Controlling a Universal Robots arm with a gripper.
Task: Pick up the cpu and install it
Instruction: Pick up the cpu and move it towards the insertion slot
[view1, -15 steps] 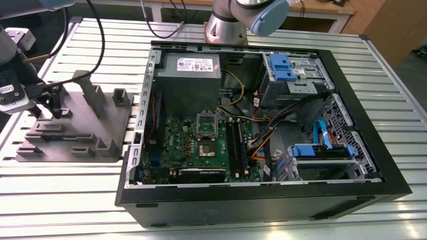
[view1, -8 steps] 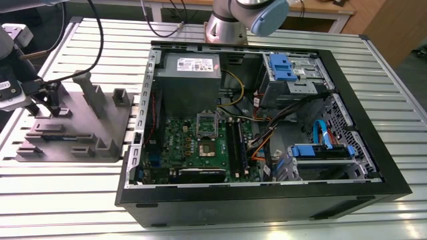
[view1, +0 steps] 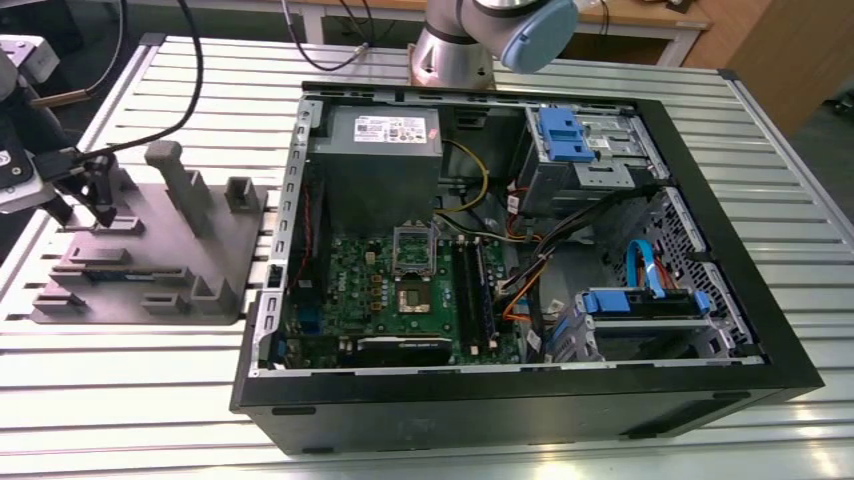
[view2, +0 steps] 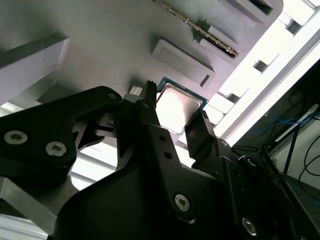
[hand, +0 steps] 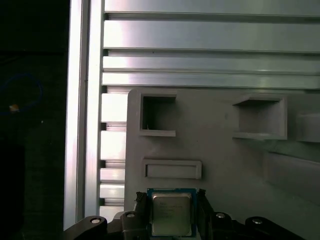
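We find the claw (hand: 171, 197) clamped on the cpu (hand: 171, 216) — a flat square chip, matte silver lid, teal rim — held just above the gray moulded tray (view1: 160, 265) atop the ribbed aluminium bench (view1: 134, 400).

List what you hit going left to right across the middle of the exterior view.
Gray parts holder → motherboard → blue drive bay.
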